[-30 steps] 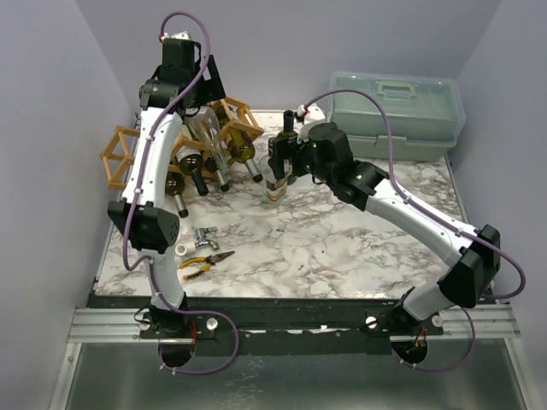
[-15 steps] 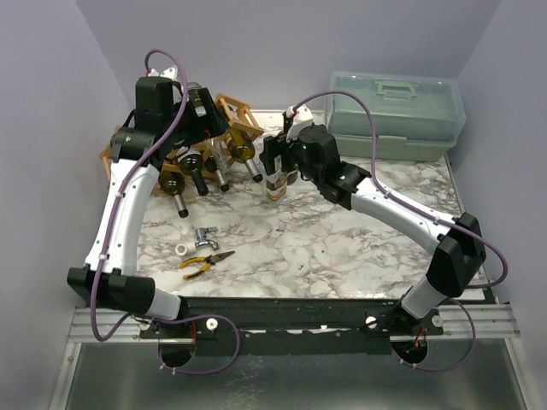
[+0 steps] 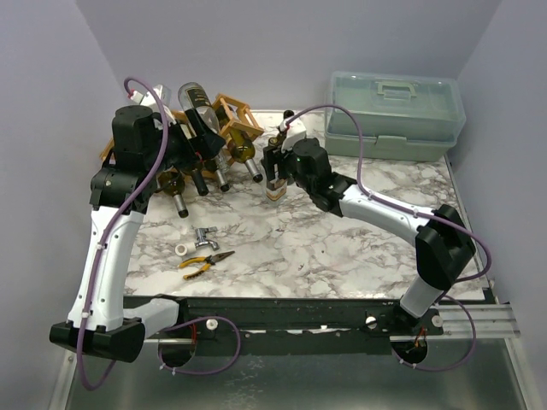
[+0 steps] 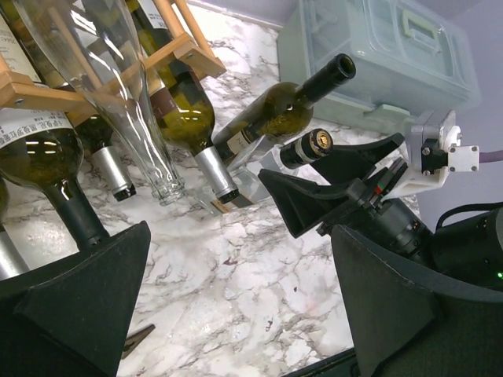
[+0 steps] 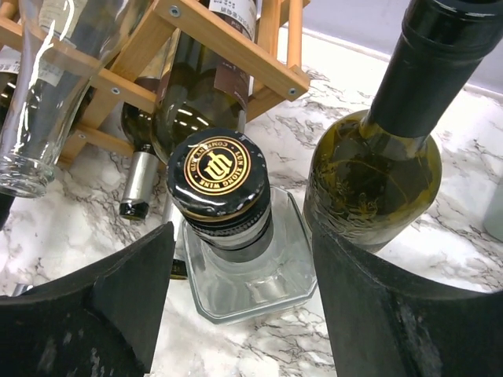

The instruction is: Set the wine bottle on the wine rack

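The wooden wine rack (image 3: 232, 120) stands at the back left and holds several bottles, necks toward me; it also shows in the right wrist view (image 5: 236, 55) and the left wrist view (image 4: 189, 51). A square clear bottle with a black and gold cap (image 5: 220, 177) stands upright on the marble, beside a dark green wine bottle (image 5: 376, 181). My right gripper (image 5: 240, 283) is open, its fingers on either side of the square bottle's shoulders, apart from the glass. My left gripper (image 4: 236, 306) is open and empty, in front of the rack.
A translucent plastic toolbox (image 3: 395, 111) sits at the back right. Yellow-handled pliers (image 3: 205, 260), a metal tap fitting (image 3: 203, 235) and a small white ring (image 3: 183, 249) lie at the front left. A clear empty bottle (image 3: 195, 101) sticks up from the rack.
My left arm has moved toward the near side. My right gripper has shifted slightly left over the square bottle.
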`<state>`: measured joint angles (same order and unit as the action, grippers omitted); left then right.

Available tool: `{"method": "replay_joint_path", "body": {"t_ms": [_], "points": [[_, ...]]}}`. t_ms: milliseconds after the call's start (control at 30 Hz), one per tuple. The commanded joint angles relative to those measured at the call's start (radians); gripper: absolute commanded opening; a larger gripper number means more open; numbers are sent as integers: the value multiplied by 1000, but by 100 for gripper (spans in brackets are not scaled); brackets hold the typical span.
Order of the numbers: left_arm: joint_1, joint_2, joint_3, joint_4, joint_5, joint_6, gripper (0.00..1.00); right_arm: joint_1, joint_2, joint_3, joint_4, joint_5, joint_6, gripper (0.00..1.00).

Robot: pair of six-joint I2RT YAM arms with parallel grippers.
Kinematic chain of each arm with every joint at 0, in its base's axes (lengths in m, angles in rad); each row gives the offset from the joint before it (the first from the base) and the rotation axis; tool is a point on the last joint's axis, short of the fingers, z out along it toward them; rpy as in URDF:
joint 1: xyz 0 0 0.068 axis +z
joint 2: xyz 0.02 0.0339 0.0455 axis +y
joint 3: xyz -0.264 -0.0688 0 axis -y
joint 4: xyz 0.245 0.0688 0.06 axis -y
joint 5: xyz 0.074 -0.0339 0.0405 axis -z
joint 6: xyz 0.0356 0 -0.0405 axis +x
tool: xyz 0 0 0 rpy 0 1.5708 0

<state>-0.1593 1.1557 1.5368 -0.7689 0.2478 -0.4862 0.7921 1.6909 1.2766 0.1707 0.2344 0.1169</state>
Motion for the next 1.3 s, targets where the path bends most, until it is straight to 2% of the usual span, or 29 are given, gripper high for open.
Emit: {"method": "replay_joint_path", "body": {"t_ms": [0, 233, 433, 600, 733, 900, 967, 1100, 1267], "points": [[3, -13, -36, 17, 60, -13, 99, 6, 11, -40, 128, 25, -46, 72], [1, -17, -58, 27, 161, -35, 99, 6, 3, -78, 197, 32, -70, 55], [0, -9, -125, 91, 310, -88, 99, 6, 8, -79, 234, 18, -73, 50], [-12, -25, -203, 175, 363, -163, 98, 6, 25, -62, 231, 52, -61, 39], [-21, -26, -210, 189, 369, -180, 98, 5, 36, -61, 237, 35, -81, 32], [-40, -32, -217, 220, 376, -219, 98, 6, 31, -53, 191, 37, -89, 4], [-63, -30, -231, 250, 378, -243, 98, 6, 4, -61, 146, 68, -80, 2], [-140, -14, -273, 336, 376, -310, 98, 5, -92, -114, 60, 113, -11, 1], [-216, -12, -351, 490, 315, -414, 97, 3, -207, -132, -179, 296, 328, 1]]}}
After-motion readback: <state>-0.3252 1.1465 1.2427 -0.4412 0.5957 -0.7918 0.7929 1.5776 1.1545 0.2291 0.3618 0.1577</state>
